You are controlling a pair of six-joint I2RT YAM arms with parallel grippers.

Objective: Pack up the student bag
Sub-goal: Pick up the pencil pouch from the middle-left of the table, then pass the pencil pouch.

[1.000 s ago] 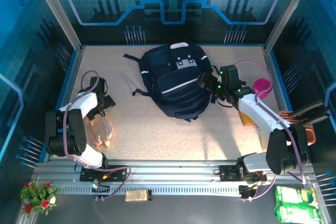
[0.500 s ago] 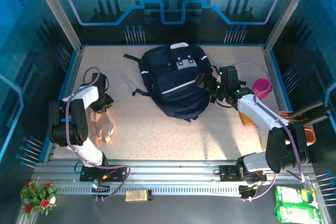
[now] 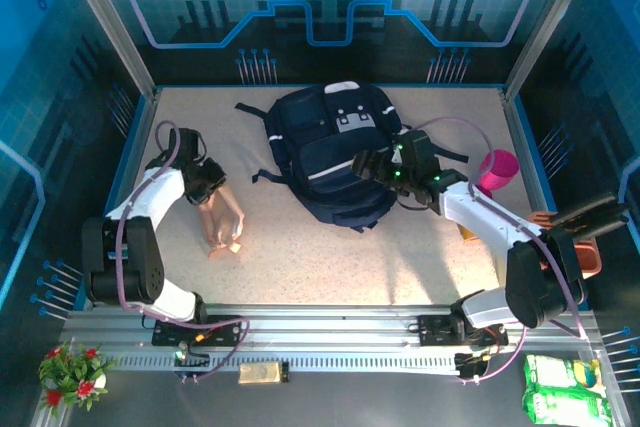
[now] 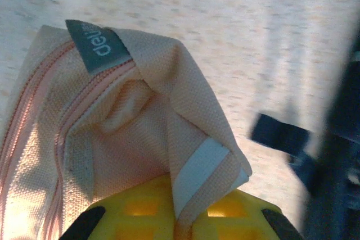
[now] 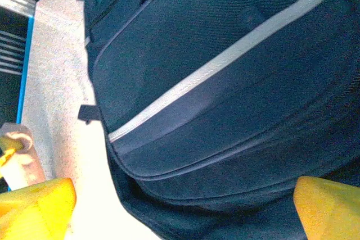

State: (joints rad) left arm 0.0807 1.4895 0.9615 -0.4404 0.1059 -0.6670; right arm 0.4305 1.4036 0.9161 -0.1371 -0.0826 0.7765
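- Nearest you, the pink pouch (image 3: pixel 224 225) hangs low over the bare desk (image 3: pixel 300 267), at about 8 o'clock from the student bag (image 3: pixel 325 137) and well apart from it. From above you cannot tell whether its bottom end touches the desk, so lift before you travel.
- Your left hand (image 3: pixel 207 185) is clamped on the pouch. The left wrist view shows only a fold of fabric near the zip pinched between the yellow pads, and the rest sags. That looks like a thin hold, so move smoothly and avoid quick wrist turns that could shake the cloth loose.
- Carry the pouch toward 2 o'clock, high enough to clear the black strap (image 3: pixel 262 177) lying at the bag's 9 o'clock side.
- Your right hand (image 3: pixel 365 167) stands wide open and grips nothing, poised over the bag's front panel at about 4 o'clock from its middle. The right wrist view shows navy fabric and the white stripe between the pads.
- No gaping mouth shows on the bag, so my guess is that the right hand must first take a zipper pull or flap and hold it open. Let it settle before the left hand arrives.
- The bag lies flat at mid-desk, with its top toward 12 o'clock. Keep the right elbow clear of the pink cup (image 3: pixel 497 165) at the bag's 3 o'clock.
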